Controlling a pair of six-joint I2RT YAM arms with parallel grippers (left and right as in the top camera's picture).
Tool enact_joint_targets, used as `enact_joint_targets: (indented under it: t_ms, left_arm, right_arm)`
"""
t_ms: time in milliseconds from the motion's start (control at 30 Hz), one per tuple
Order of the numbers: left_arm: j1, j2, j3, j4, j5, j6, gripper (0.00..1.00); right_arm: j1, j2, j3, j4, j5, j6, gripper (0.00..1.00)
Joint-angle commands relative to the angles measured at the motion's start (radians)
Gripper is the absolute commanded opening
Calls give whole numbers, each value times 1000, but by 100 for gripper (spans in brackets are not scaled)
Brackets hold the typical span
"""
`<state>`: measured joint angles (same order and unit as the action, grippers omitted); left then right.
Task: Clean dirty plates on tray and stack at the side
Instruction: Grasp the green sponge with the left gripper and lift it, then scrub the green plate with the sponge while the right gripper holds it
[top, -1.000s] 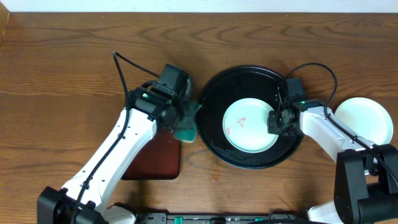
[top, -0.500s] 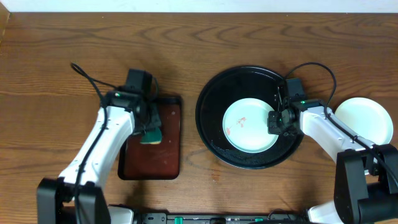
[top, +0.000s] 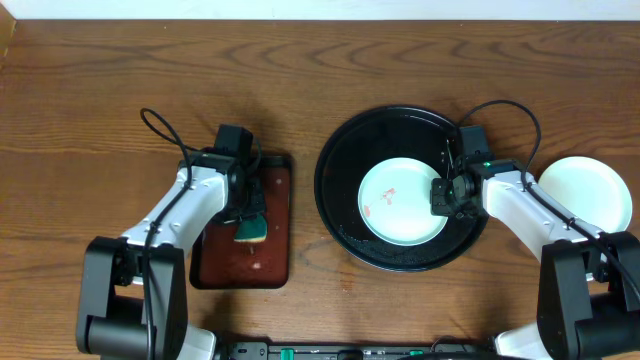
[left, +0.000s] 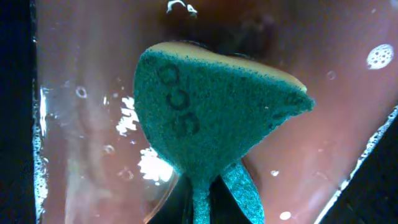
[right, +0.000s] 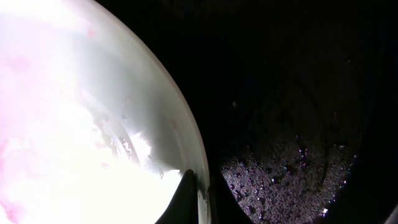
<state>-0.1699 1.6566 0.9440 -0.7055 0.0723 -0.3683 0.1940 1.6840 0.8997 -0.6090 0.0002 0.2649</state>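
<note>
A pale mint-white plate with red smears lies in the round black tray. My right gripper is shut on that plate's right rim; the right wrist view shows the rim pinched between my fingers over the wet tray floor. Another pale plate sits on the bare wood at the far right. My left gripper is shut on a green sponge, pressed down into the small dark-brown tray. The left wrist view shows the sponge between my fingers. The third plate is not in view.
The brown tray holds water with bubbles. Bare wood-grain tabletop spreads to the left and back. Cables loop above both arms.
My left gripper has carried the sponge from the black tray's left rim to the brown tray and lowered it into the water. The right gripper and plate have not moved.
</note>
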Motion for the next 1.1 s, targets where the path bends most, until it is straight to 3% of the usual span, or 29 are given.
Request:
enact_joint_targets:
  t_ms: [0,233,400,600,800,933,1067]
  left_arm:
    - [3,26,39,-55,7,10,7]
    - [-4,15,318,-284,7,28,8]
    - [-64,15,449,-352,53,28,7]
    - [-227,19,468,-222,238,24,8]
    - [-397,54,467,-76,237,-74,8]
    - [-457,112,467,-29,238,-143,8]
    - [-504,186,467,7,284,-159,8]
  right_arm:
    - [11,48,-26,-7,-9,-34,1]
    - [11,48,-26,-7,-9,-34,1]
    - [11,48,-26,-4,-9,-34,1]
    - [11,48,-26,-2,-9,-35,1]
    - [11,48,-26,15,-43,-84,1]
    - [11,50,-26,39,-216,-222,1]
    - [10,51,-26,42,-233,-196,1]
